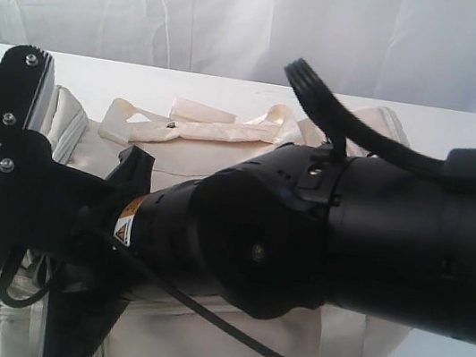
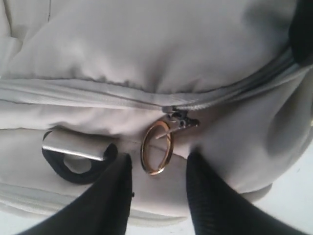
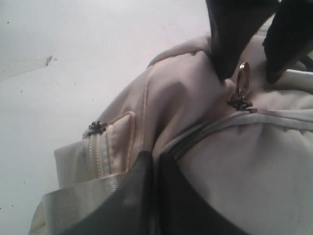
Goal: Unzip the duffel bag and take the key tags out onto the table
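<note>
The cream duffel bag (image 2: 146, 44) fills the left wrist view, and its grey zipper looks closed on both sides of the slider (image 2: 182, 119). A gold ring pull (image 2: 157, 147) hangs from that slider. My left gripper (image 2: 160, 159) is open, with one finger (image 2: 115, 200) on each side of the ring and neither touching it. My right gripper (image 3: 155, 156) is shut on a fold of the duffel bag (image 3: 254, 166) beside the zipper line, a short way from the ring pull (image 3: 244, 78). The key tags are hidden.
In the exterior view a big black arm (image 1: 302, 234) covers most of the bag (image 1: 220, 348). Satin straps (image 1: 219, 126) lie across its top. A black D-ring (image 2: 73, 169) sits near the left fingers. A side pocket zip (image 3: 98, 128) faces the white table (image 3: 58, 58).
</note>
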Tool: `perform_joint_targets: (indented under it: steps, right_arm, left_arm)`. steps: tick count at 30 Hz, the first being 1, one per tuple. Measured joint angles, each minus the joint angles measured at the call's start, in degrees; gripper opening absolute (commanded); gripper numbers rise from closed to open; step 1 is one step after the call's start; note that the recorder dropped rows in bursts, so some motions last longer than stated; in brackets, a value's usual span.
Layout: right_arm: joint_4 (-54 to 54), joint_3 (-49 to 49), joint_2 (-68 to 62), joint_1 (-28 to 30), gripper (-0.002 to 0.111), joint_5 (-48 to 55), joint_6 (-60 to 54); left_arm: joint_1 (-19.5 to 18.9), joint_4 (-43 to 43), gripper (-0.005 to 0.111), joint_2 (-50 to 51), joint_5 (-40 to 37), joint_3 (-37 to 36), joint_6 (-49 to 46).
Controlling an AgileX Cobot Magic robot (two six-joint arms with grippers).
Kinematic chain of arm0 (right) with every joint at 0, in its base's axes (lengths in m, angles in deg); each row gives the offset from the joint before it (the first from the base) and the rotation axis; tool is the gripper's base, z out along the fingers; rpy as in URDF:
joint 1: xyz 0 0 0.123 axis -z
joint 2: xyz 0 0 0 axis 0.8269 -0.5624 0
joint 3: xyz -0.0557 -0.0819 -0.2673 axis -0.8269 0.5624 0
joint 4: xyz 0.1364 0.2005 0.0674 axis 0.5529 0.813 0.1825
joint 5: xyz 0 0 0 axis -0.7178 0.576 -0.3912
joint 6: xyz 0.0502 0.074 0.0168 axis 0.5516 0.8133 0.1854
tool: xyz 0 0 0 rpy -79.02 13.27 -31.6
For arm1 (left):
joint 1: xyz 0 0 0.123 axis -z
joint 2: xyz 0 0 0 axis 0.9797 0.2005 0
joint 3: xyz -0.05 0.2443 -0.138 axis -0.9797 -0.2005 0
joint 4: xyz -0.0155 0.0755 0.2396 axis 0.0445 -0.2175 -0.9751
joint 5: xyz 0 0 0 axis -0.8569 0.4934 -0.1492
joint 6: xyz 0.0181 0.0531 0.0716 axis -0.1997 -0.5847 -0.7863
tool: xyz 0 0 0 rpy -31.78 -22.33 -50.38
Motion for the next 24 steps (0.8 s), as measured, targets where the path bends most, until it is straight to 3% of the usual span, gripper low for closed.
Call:
perform_joint_targets:
  steps: [7,15,24]
  right_arm:
    - [0.0,0.0,0.0,0.0,0.000,0.1,0.0]
    - [0.0,0.0,0.0,0.0,0.000,0.1,0.0]
    - [0.1,0.0,0.0,0.0,0.000,0.6,1.0]
  left_arm:
    - [0.0,0.5,0.041,0.0,5.2,-3.6,-1.8]
    - [0.0,0.6,0.000,0.0,7.4,-4.4,-2.4]
    - [0.0,0.9,0.000,-0.9,7.9,-1.3,0.9]
